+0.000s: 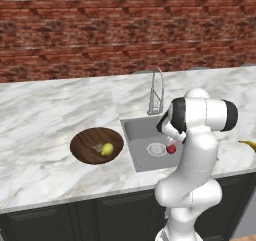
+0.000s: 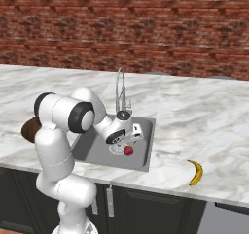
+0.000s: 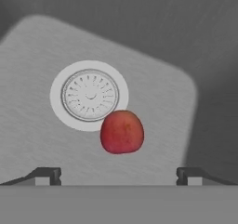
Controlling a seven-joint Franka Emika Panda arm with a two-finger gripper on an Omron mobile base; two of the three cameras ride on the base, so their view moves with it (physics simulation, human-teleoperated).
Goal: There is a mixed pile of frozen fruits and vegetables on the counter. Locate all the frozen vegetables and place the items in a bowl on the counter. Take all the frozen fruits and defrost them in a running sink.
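A: What is the gripper [image 3: 119, 174] doing right now?

B: It is hanging over the sink [image 3: 42, 139] with its jaws standing wide apart and nothing between them. Both dark fingertips [image 3: 48, 174] are showing at the bottom of the hand view, well separated.

A: And the closest thing to it?

B: The red fruit [image 3: 122, 131] is lying just beyond the tips, between their lines but clear of both, resting on the steel floor. It is round, slightly blotchy red, and it is overlapping the rim of the drain [image 3: 89, 95], which is sitting just past it.

A: So one fruit is in the basin. Is water running?

B: I cannot tell; no stream is showing under the faucet [image 1: 156, 91], which is rising behind the gripper's far side.

A: What is waiting farther out?

B: The banana [image 2: 196, 172] is lying on the counter [image 2: 204, 111], well off to the gripper's right, beyond the basin's edge. It is yellow, curved, dark at the ends, and judging by that it is still needing a trip to the sink.

A: And the vegetables?

B: Off to the left, the bowl [image 1: 84, 146] is holding the yellow-green oval [image 1: 107, 149] with the pale beige lump [image 1: 97, 147] touching it. That half is looking finished.
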